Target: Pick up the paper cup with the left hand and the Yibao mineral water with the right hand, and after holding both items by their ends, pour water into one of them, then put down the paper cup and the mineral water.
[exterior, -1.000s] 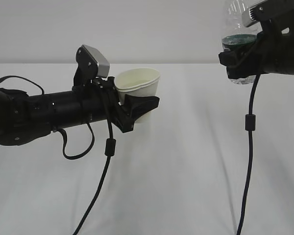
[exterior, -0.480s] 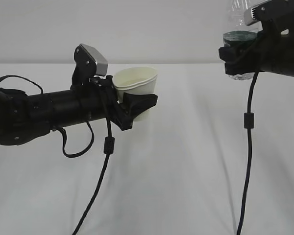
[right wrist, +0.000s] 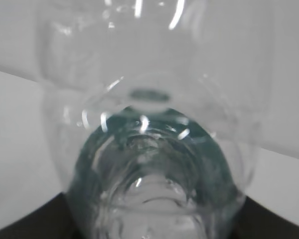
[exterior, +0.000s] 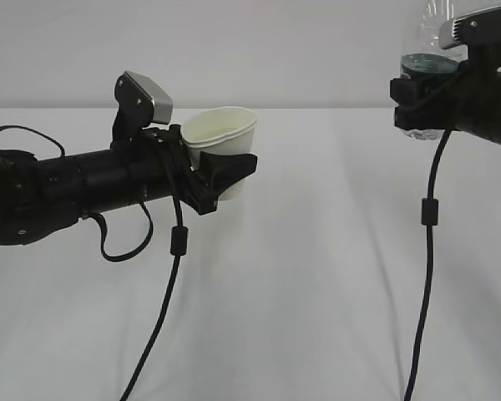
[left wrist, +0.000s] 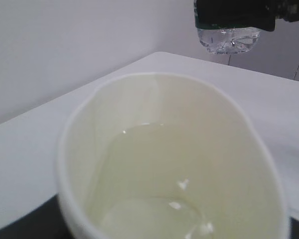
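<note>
On my left wrist feed the paper cup [left wrist: 174, 159] is filling the frame, mouth up, a shallow pool of water sitting in its cream bottom. On my right wrist feed I'm looking across at the clear ribbed body of the Yibao mineral water [right wrist: 149, 149]. Outside, my left gripper [exterior: 221, 171] is clamping the cup around its lower wall, jaws about half spread, holding it upright above the white table [exterior: 301, 284]. Well apart, up at the right, my right gripper [exterior: 422, 100] is gripping the bottle [exterior: 430, 38] at its green label band, jaws about half spread, bottle upright, base hanging clear of the table
</note>
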You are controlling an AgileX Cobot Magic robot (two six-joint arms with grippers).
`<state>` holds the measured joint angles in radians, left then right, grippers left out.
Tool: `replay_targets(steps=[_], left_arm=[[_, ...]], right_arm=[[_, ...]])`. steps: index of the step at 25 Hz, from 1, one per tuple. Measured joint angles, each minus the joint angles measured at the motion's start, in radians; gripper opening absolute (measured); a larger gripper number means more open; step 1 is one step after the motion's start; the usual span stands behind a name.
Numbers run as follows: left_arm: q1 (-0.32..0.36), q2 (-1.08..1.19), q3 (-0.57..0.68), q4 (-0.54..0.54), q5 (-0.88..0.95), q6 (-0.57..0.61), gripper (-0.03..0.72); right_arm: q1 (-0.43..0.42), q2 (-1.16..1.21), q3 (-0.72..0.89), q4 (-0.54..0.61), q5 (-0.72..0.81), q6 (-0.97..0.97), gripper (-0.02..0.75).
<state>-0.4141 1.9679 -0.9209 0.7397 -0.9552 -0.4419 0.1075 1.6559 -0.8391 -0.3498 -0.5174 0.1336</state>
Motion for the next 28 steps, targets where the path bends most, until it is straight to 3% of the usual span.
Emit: replay_targets(steps=[10,28], left_arm=[[0.000,0.000,0.000,0.000,0.000,0.002,0.398],[0.000,0.000,0.000,0.004,0.000,0.002,0.398]], right_arm=[[0.000,0.015,0.065,0.196,-0.140,-0.134,0.354],[0.000,0.276,0.084,0.317,-0.409,-0.201,0.354]])
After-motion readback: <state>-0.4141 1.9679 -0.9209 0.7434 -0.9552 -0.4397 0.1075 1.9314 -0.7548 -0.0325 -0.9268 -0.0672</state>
